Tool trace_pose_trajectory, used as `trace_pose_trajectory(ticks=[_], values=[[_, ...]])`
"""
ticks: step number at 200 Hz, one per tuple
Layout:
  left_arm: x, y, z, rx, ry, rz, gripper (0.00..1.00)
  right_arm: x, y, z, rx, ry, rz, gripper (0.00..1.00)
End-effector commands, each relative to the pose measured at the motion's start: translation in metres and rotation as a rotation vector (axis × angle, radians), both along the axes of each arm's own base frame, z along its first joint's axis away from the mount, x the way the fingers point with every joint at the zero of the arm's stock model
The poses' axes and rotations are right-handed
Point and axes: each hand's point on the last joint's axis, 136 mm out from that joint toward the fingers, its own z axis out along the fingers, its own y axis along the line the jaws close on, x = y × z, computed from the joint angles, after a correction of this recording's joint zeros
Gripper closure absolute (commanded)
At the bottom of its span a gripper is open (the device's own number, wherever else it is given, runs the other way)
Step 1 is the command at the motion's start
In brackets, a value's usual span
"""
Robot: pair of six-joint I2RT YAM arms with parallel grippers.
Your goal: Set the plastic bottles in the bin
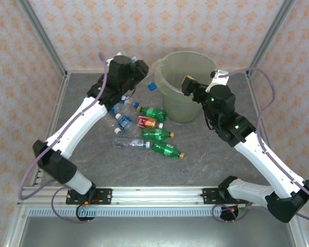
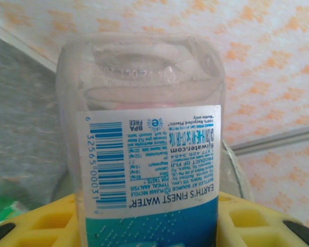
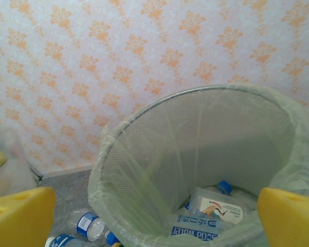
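Observation:
My left gripper [image 2: 149, 226] is shut on a clear plastic bottle [image 2: 144, 154] with a blue and white label, which stands between the yellow fingers [image 2: 46, 221]. From above, the left gripper [image 1: 138, 66] hangs just left of the bin [image 1: 177, 109], a pale green bucket with a liner bag. My right gripper [image 1: 188, 85] is open over the bin's right rim. In the right wrist view its yellow fingers [image 3: 291, 216] frame the bin [image 3: 144, 154], with several bottles [image 3: 211, 216] lying at the bottom. Green bottles [image 1: 158, 134], a red-labelled one [image 1: 147, 122] and clear ones [image 1: 124, 122] lie on the table.
The held bottle's blue cap [image 1: 152, 86] hangs left of the bin. The grey table [image 1: 206, 164] is bounded by metal frame posts and patterned walls at the back and sides. Clear bottles [image 3: 87, 224] rest on the table left of the bin.

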Motion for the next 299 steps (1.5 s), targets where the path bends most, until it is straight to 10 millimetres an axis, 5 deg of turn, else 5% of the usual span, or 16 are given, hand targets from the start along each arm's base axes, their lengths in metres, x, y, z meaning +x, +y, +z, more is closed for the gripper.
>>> trace_pose_trajectory(ticks=[1,48,101,212,299], values=[[0.011,-0.033,0.024,0.009,-0.068,-0.077,0.55,-0.007,-0.019,0.004,0.013,-0.015,-0.065,0.0],[0.032,-0.094,0.042,0.011,-0.106,-0.191,0.54,-0.02,-0.033,0.005,0.014,-0.031,-0.084,0.0],[0.053,-0.139,0.022,-0.006,-0.119,-0.258,0.55,-0.032,-0.042,0.011,0.019,-0.078,-0.083,0.0],[0.057,-0.15,0.019,-0.023,-0.132,-0.264,0.52,-0.03,-0.045,-0.001,0.02,-0.095,-0.09,0.0],[0.052,-0.146,0.04,-0.033,-0.169,-0.261,0.26,-0.027,-0.044,-0.003,0.024,-0.096,-0.083,0.0]])
